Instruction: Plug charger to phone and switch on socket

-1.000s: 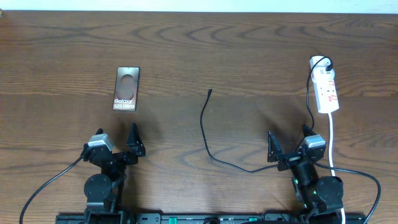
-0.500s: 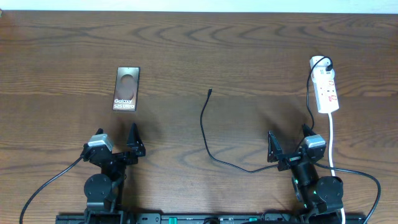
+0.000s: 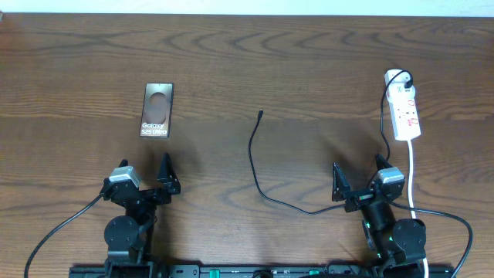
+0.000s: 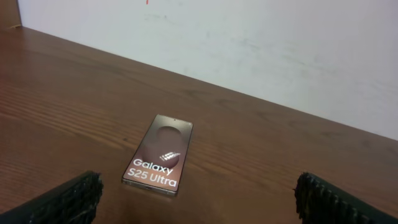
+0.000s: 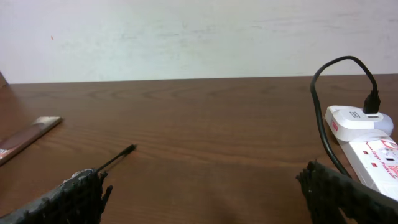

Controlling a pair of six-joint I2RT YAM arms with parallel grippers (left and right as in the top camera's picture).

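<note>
The dark brown phone (image 3: 157, 109) lies flat at the left, lettering up; it also shows in the left wrist view (image 4: 159, 155), just ahead of my open, empty left gripper (image 4: 198, 200). The black charger cable (image 3: 252, 158) curves across the table's middle, its plug tip (image 3: 261, 114) pointing away; the tip shows in the right wrist view (image 5: 127, 149). The white power strip (image 3: 404, 112) lies at the right with a white adapter (image 5: 359, 118) plugged into its far end. My right gripper (image 5: 205, 199) is open and empty. Both grippers rest near the front edge (image 3: 143, 179) (image 3: 360, 181).
The strip's thick white cord (image 3: 414, 174) runs down past the right arm. A white wall stands behind the wooden table (image 3: 309, 62).
</note>
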